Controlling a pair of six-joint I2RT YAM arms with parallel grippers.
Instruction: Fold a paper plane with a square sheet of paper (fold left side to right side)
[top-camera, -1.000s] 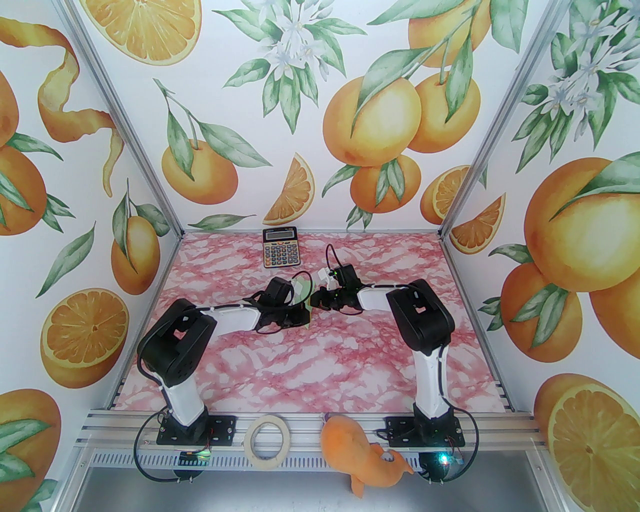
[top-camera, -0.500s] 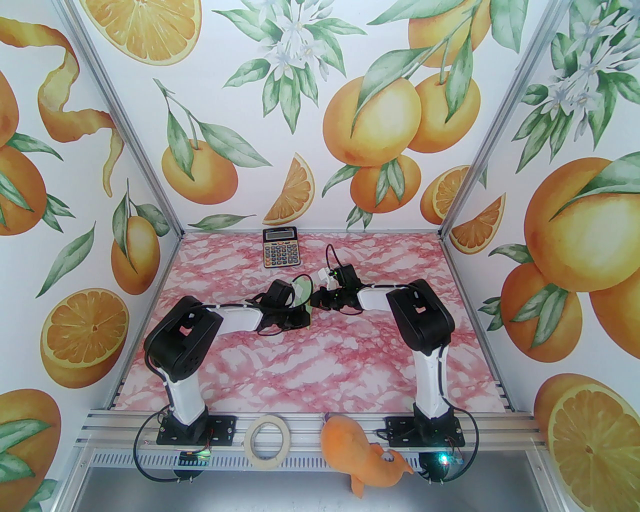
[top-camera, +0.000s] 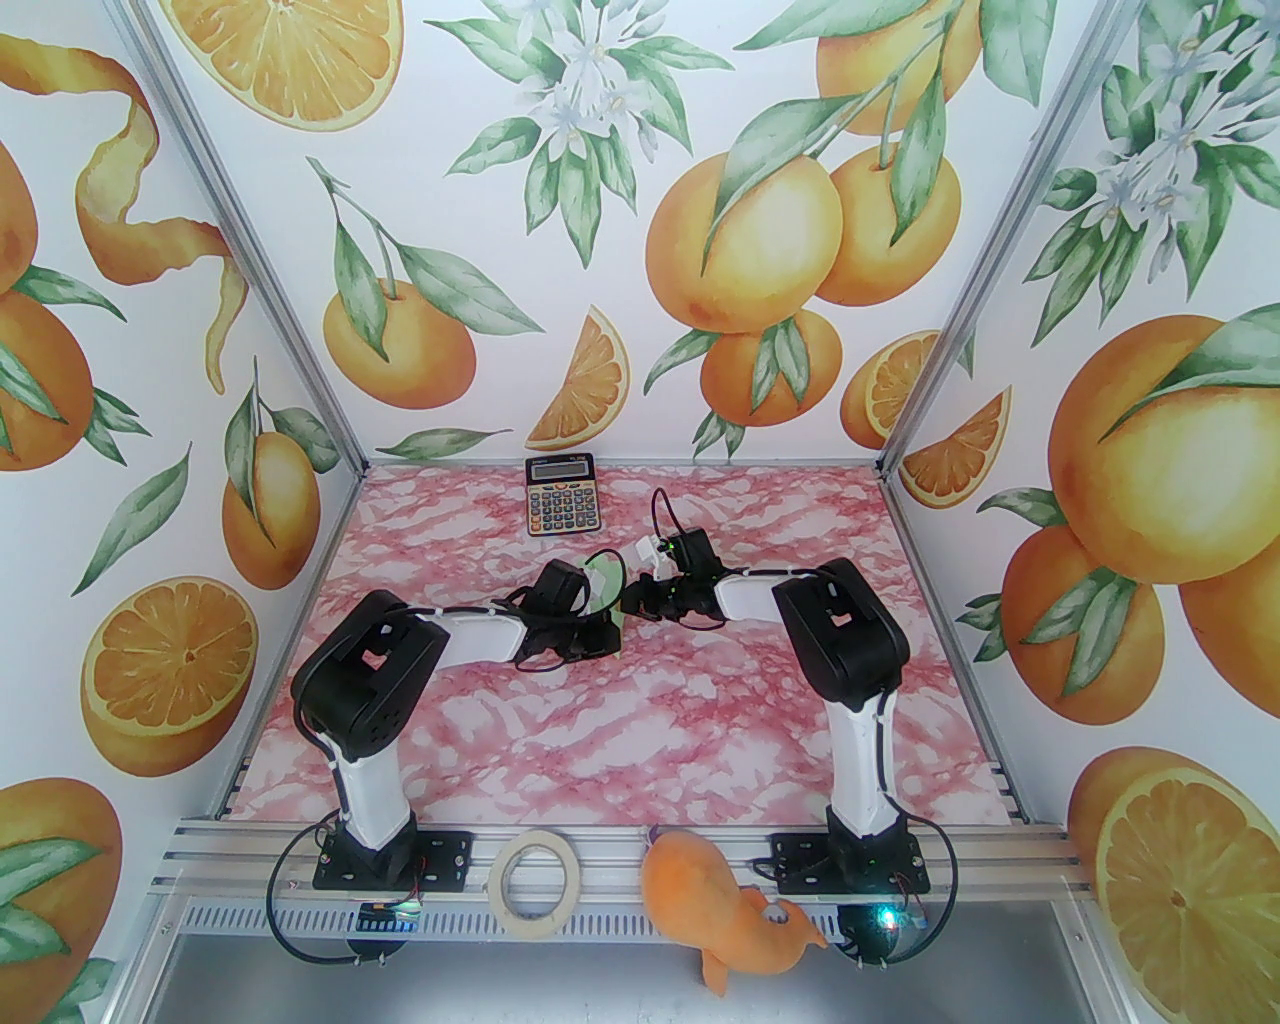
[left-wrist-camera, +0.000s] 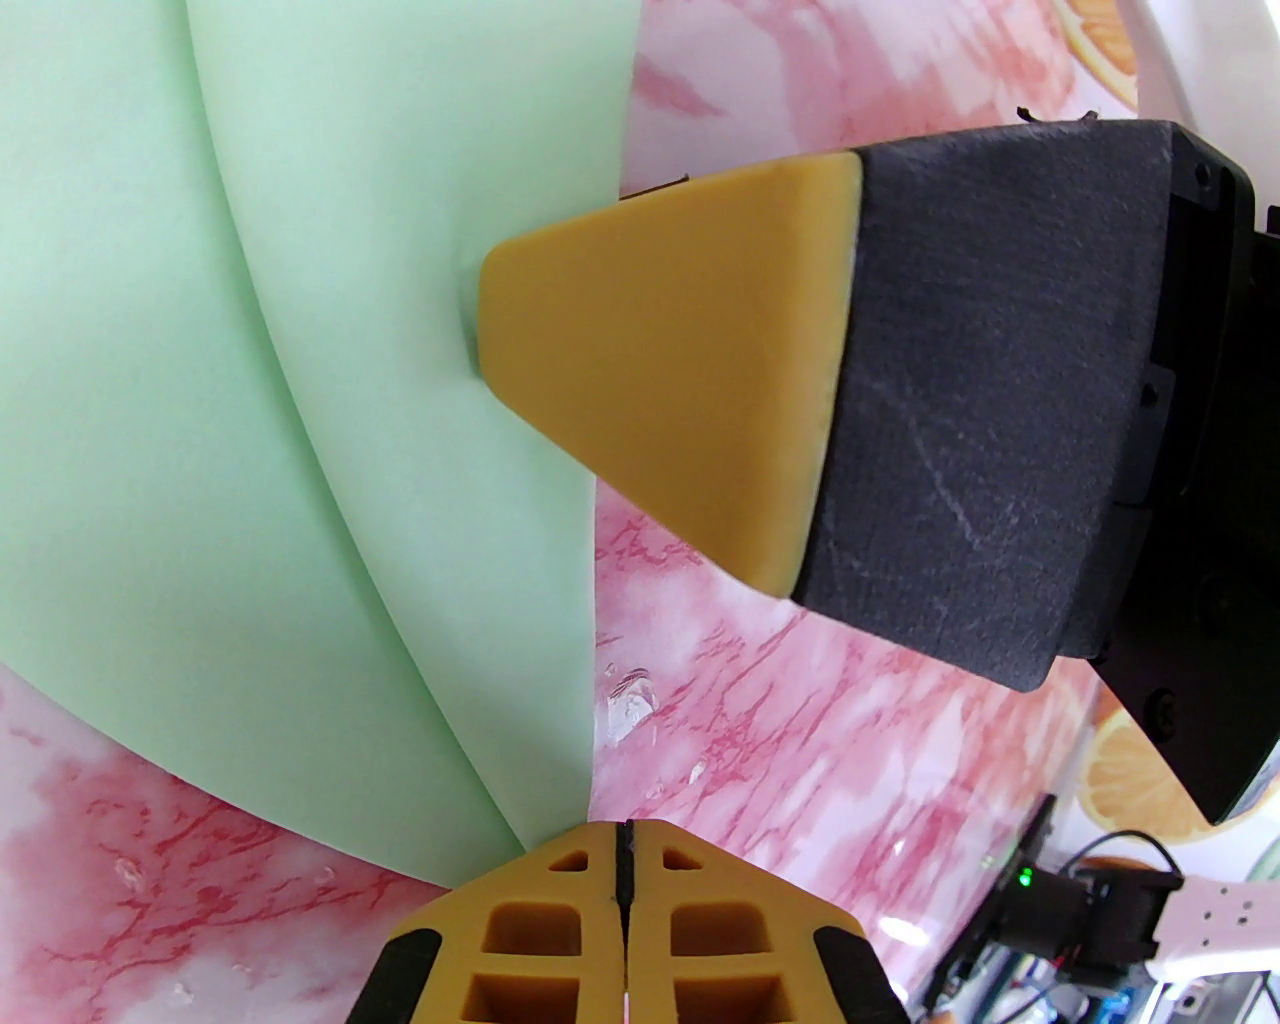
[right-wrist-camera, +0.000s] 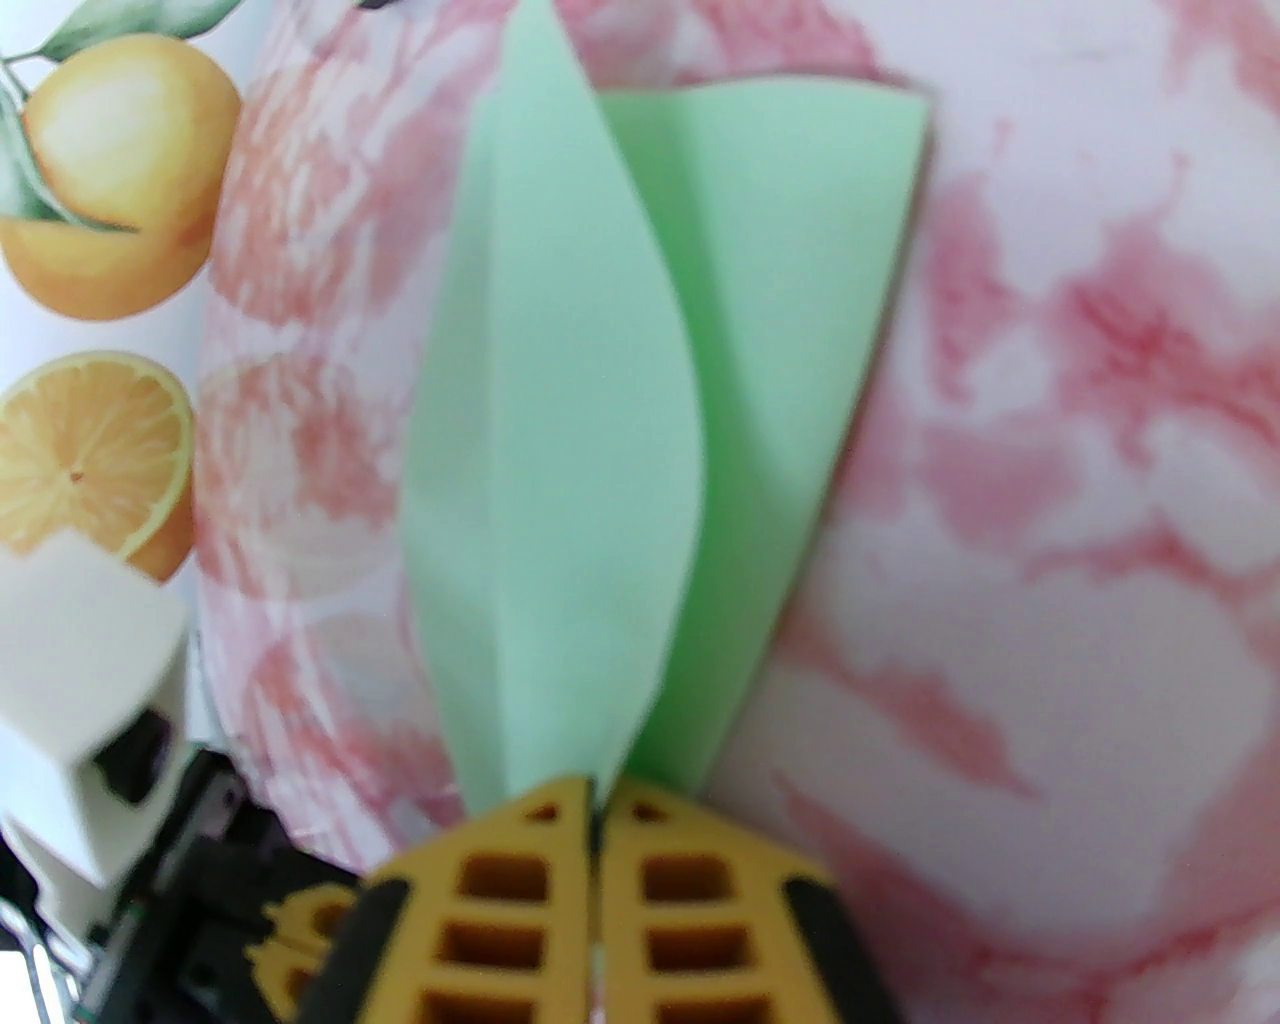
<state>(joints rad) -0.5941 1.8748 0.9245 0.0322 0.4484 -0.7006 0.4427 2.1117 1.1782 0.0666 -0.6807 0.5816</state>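
Two grippers meet above the middle of the table (top-camera: 640, 720), sharing the square sheet of paper (left-wrist-camera: 300, 350) between them. On the left, the left gripper (left-wrist-camera: 625, 835) has its jaws pressed fully together on one end of the sheet, where two curved green layers run in and meet. The paper bows out from that pinch as a loose, doubled-over leaf, with no sharp crease that I can see. To the right, the right gripper (right-wrist-camera: 597, 790) is likewise closed tight on the paper, at a point where its layers narrow together.

I judge the left-to-right fold to be in hand: the halves lie one over the other but are not flattened. The next move probably calls for lining up the free edges, lowering the sheet to the table and pressing along the bend, without either pinch slipping.

From above, the two wrists cover most of the sheet. The left wrist view cuts it off at top and left, and the right wrist view is blurred. Whether the edges match, or the paper touches the table, I cannot tell.
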